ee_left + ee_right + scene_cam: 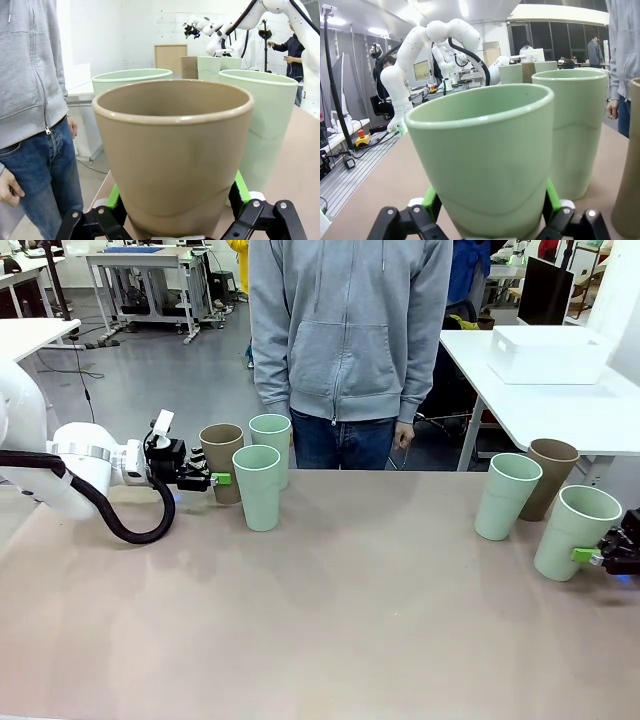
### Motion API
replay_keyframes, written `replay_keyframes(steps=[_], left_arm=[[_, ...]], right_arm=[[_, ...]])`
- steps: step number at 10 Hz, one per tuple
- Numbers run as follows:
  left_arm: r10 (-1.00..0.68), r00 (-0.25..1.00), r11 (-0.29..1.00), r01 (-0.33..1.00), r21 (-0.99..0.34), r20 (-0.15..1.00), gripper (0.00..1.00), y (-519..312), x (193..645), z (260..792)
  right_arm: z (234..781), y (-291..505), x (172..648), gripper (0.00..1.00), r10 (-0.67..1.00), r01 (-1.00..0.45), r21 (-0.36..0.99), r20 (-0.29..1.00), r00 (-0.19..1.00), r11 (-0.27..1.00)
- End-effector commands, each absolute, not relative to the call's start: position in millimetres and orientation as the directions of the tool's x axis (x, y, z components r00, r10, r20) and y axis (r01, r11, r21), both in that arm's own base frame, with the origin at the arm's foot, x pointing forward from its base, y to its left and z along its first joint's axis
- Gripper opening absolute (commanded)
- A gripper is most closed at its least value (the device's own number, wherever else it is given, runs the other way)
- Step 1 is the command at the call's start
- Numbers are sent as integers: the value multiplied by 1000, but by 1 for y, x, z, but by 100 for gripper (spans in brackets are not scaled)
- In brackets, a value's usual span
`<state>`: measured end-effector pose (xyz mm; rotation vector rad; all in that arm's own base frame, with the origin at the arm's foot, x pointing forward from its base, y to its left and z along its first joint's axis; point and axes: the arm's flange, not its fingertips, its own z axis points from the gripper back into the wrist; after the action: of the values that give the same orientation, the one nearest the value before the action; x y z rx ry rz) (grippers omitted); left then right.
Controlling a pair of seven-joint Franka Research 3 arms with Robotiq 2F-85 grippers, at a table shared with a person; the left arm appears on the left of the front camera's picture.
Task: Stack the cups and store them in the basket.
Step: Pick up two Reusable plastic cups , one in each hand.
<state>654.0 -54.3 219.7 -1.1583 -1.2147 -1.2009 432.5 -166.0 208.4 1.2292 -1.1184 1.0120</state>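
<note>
Tan plastic fills the gap between the fingers of the robot's left hand [177,202]. A tan cup [172,150] stands upright on the tabletop [330,620]. The hand is spread wide, with a green pad [241,187] on each side of the cup's lower wall. The pads lie close against the wall, but whether they press on it cannot be told.

In the front view, a near mint cup [257,487] stands just beside the tan one, toward the middle of the tabletop. A far mint cup [270,445] stands behind that one, by the far edge.

At the right side, the right hand [592,556] is spread in the same way, its fingers on either side of the base of a third mint cup [577,532]. A fourth mint cup [507,496] and a second tan cup [550,478] stand near it, farther back and close together. All six cups are upright, mouths up, each standing on its own.

The basket [548,353] is white and sits on a separate white table [600,415] beyond the far right corner, well apart from the cups.

A person in a grey hooded top [350,330] stands at the far side of the tabletop, arms down.
</note>
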Motion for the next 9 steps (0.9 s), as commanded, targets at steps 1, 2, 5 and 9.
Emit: replay_keyframes(steps=[1,2,5,9], left_arm=[[1,3,43,999,-3,1000,100,-58,661,223],[0,3,43,999,-3,1000,100,-59,661,223],[0,9,48,999,-9,1000,100,-61,659,223],[2,13,51,999,-14,1000,100,-64,657,222]], right_arm=[[218,-155,432,100,-23,-973,203,979,202,109],[219,-154,432,100,-26,-972,208,978,206,112],[218,-150,431,100,-30,-969,218,976,216,117],[215,-141,434,100,-21,-970,212,977,211,120]])
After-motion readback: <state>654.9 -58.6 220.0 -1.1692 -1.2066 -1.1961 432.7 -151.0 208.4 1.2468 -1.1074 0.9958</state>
